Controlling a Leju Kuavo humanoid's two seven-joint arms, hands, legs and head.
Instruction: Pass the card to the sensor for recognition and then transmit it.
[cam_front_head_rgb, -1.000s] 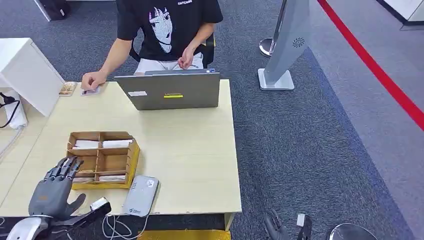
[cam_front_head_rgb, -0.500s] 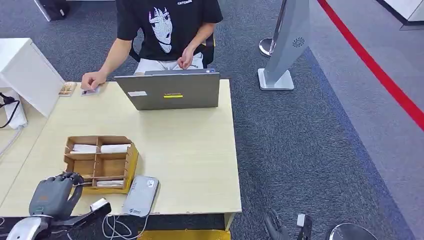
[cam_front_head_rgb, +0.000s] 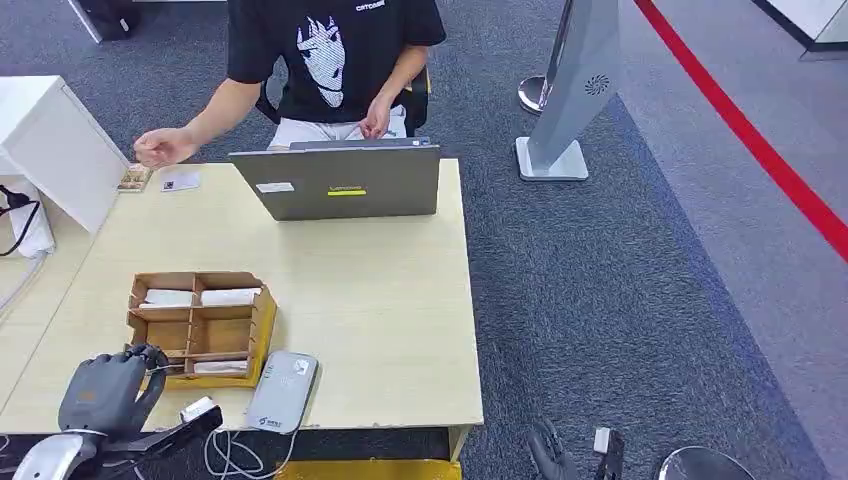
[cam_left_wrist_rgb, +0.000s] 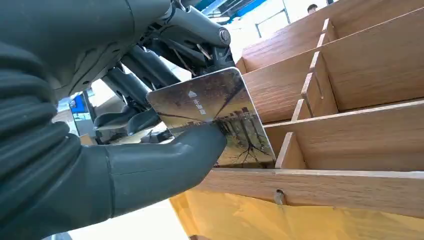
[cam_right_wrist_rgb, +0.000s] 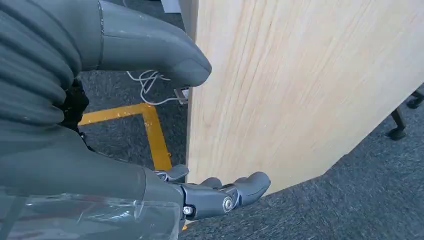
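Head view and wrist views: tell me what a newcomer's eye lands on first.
First, the left hand pinching a glossy card beside the wooden divider box at the table's near left corner. Next, the grey laptop at the far edge, with a person seated behind it. The grey sensor lies right of the box.

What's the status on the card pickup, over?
Left hand pinching card at wooden organizer. Right hand empty, beside table edge. Reader unobstructed.
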